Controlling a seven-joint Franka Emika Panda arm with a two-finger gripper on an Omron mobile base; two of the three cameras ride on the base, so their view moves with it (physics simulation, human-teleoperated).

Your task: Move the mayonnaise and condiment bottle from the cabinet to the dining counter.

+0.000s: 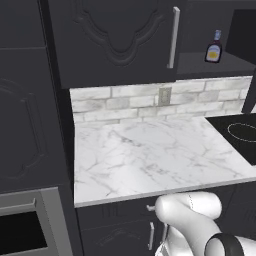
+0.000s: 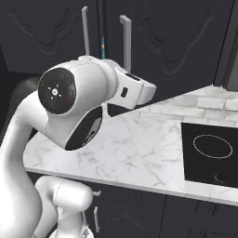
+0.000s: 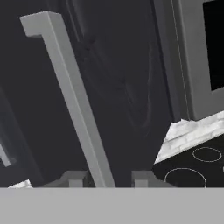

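The condiment bottle [image 1: 214,47], dark with a yellow-white label, stands on the open shelf of the near-black cabinet [image 1: 120,40]. In the hand view, my gripper [image 3: 107,178] is open around a long silver door handle [image 3: 74,100] that runs down between its two fingertips [image 3: 74,179]. From the right base view, the arm's hand [image 2: 135,90] covers the lower end of that handle [image 2: 125,42]. A thin blue-and-yellow sliver [image 2: 102,46] shows in the gap between the doors; I cannot tell whether it is the mayonnaise. The dining counter is out of view.
A marble worktop [image 1: 150,155] backed by brick tiles lies under the cabinet, with a black cooktop [image 2: 209,153] at its right. A tall dark unit with an oven [image 1: 25,225] stands at the left. Another silver handle [image 1: 173,37] hangs on the closed left door.
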